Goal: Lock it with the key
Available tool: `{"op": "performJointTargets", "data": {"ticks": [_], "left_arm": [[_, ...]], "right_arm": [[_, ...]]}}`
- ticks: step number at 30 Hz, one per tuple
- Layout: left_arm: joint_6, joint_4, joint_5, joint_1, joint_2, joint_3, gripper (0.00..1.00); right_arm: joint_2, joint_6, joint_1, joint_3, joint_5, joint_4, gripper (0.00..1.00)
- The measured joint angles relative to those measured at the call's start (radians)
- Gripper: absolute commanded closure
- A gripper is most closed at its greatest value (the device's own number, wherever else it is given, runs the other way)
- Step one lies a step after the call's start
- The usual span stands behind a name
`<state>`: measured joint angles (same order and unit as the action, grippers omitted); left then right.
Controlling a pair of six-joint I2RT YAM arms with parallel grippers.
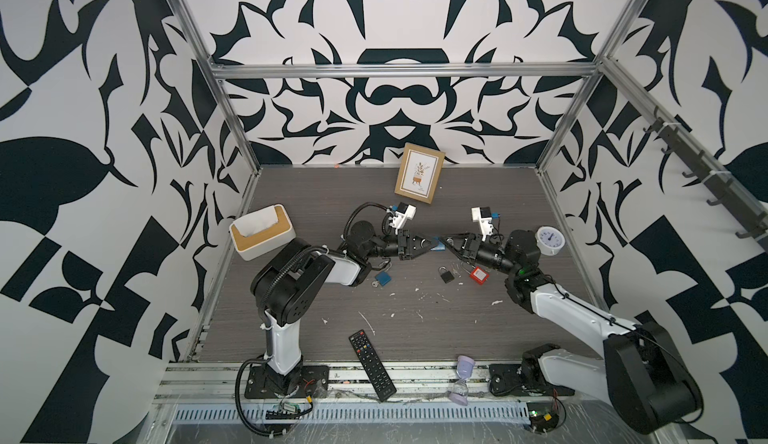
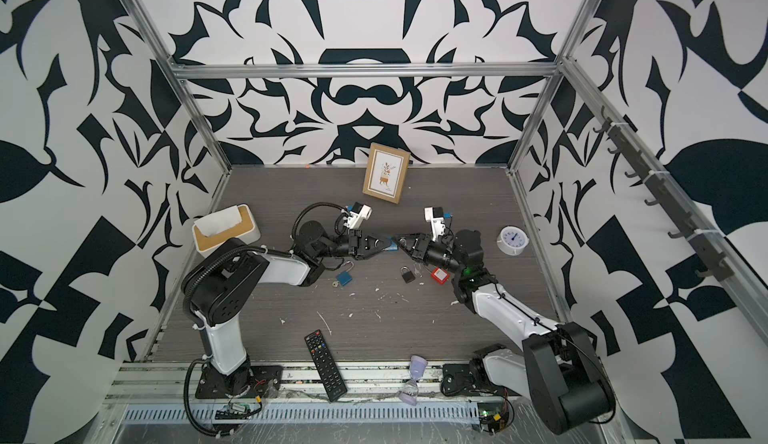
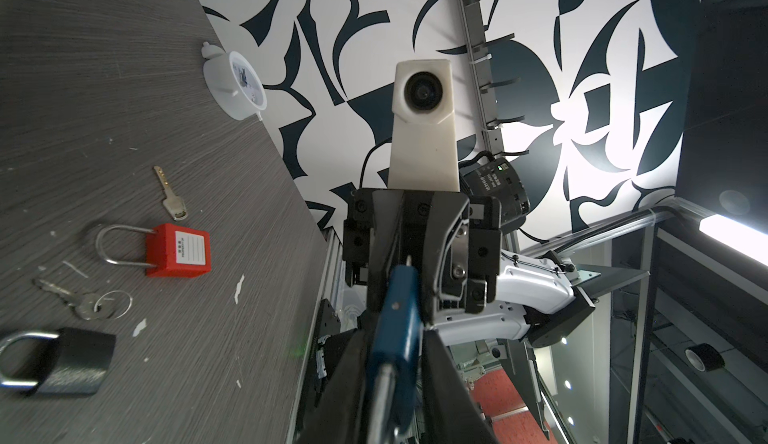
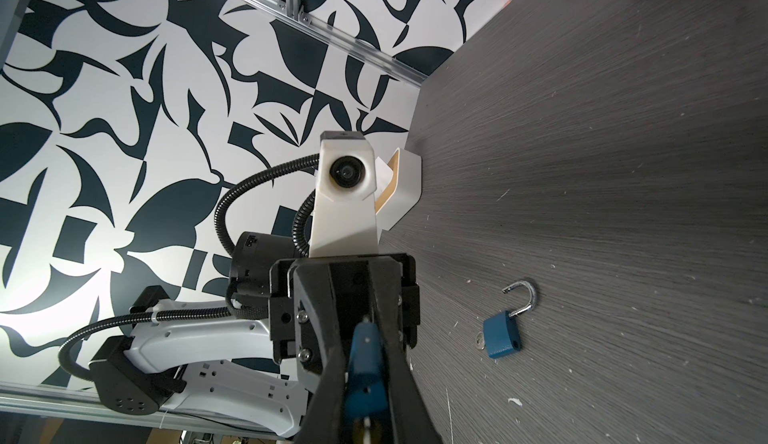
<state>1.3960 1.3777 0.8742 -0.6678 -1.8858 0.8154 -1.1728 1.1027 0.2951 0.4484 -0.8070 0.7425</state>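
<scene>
— Lock (image 1: 438, 246)?
— Blue, held above the bench (image 1: 332, 213), pinched between left claw (image 1: 430, 247) and right claw (image 1: 448, 243), tip facing tip.
— Gripping, or just touching?
— Gripping, by the look. Clamped at the shackle end by the left, closed on at the body's other end by the right.
— Key?
— Can't tell whether seated in that lock: only a silver sliver at the right claw's end. Otherwise down on the bench, near the left claw on its wrist side: open blue lock (image 1: 383, 278), key (image 4: 480, 340) touching its base.
— Near the right claw?
— Black lock (image 1: 446, 275) and red lock (image 1: 478, 273), flat on the bench just beside its wrist, apart from each other. Loose key (image 3: 170, 199) and ringed keys (image 3: 79, 303) close to the red lock, seen from the left wrist camera. Red lock's shackle closed.
</scene>
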Motion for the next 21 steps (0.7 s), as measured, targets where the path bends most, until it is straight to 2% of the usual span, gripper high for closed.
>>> {"op": "performJointTargets", "data": {"ticks": [3,7,10,13,16,21], "left_arm": [[0.011,0.004,0.001,0.000,-0.002,0.000,1.00],[0.011,0.010,0.006,0.003,-0.007,0.001,1.00],[0.008,0.003,0.013,0.017,-0.008,-0.003,1.00],[0.000,0.001,0.024,0.050,-0.006,-0.017,1.00],[-0.004,-0.003,0.035,0.084,0.005,-0.044,1.00],[-0.005,-0.010,0.051,0.104,0.011,-0.053,1.00]], "right_arm": [[0.001,-0.004,0.000,-0.003,0.005,0.000,1.00],[0.011,-0.019,0.000,-0.001,0.009,-0.037,0.67],[0.045,-0.080,-0.002,0.034,0.026,-0.189,0.55],[0.112,-0.208,-0.007,0.120,0.106,-0.451,0.50],[0.194,-0.350,-0.011,0.218,0.246,-0.695,0.50],[0.279,-0.492,-0.012,0.296,0.466,-0.963,0.53]]}}
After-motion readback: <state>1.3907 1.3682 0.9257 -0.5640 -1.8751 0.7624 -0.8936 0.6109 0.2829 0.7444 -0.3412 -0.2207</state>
